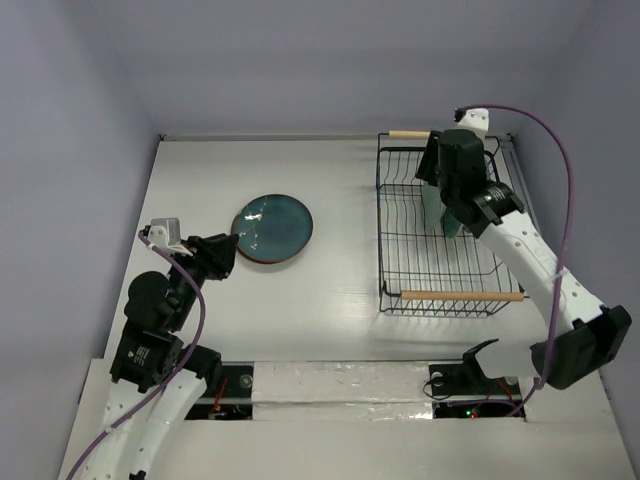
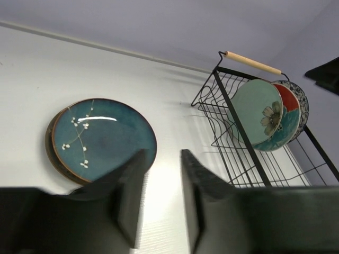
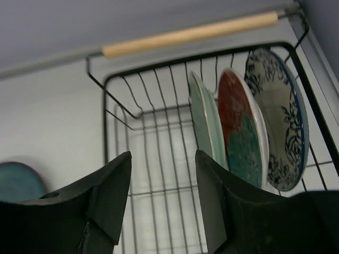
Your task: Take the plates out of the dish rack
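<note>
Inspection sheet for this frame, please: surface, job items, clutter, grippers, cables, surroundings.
Surface: white table, bare between the items.
Job's things: teal plate lies flat on the table, with a darker plate showing beneath it. The dish rack holds three upright plates: pale green plate, red plate and white plate with blue floral rim.
Clutter: nothing seen.
Grippers: left gripper is open and empty, near the teal plate. The right gripper is open and empty, over the rack.
Cables: left purple cable and right purple cable both loop clear of the plates.
Surroundings: plain pale walls.
</note>
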### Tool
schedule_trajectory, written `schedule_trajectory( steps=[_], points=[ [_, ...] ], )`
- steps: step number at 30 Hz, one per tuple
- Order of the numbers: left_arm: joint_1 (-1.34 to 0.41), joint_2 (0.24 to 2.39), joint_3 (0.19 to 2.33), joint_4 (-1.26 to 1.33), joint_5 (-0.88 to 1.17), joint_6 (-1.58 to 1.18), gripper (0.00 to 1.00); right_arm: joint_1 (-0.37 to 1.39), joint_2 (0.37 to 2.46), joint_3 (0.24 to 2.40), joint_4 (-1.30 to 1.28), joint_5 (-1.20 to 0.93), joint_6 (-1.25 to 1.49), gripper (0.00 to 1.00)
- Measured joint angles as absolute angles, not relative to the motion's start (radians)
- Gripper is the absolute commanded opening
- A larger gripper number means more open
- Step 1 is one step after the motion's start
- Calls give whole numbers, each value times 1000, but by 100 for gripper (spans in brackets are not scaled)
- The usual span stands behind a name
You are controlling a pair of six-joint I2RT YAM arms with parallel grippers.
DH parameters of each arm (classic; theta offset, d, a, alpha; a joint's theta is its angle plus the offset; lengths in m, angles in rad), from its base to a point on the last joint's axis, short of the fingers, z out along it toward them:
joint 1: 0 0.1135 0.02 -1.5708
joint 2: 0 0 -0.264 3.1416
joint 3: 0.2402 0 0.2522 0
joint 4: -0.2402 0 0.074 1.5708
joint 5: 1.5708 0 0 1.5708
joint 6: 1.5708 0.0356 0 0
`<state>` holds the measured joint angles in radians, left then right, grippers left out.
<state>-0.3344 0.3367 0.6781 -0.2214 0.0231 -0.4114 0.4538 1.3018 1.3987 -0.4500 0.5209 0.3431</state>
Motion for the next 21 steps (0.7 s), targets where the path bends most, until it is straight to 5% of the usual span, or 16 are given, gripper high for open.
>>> schedule_trajectory(
  steps=[14,21],
  points=[
    [-341,338,678,-222,26,-413,41,315,1611,1386,-585,617,241,53],
    [-345,338,678,-222,27,-413,41,311,1706,1419,-620,668,227,24]
  ],
)
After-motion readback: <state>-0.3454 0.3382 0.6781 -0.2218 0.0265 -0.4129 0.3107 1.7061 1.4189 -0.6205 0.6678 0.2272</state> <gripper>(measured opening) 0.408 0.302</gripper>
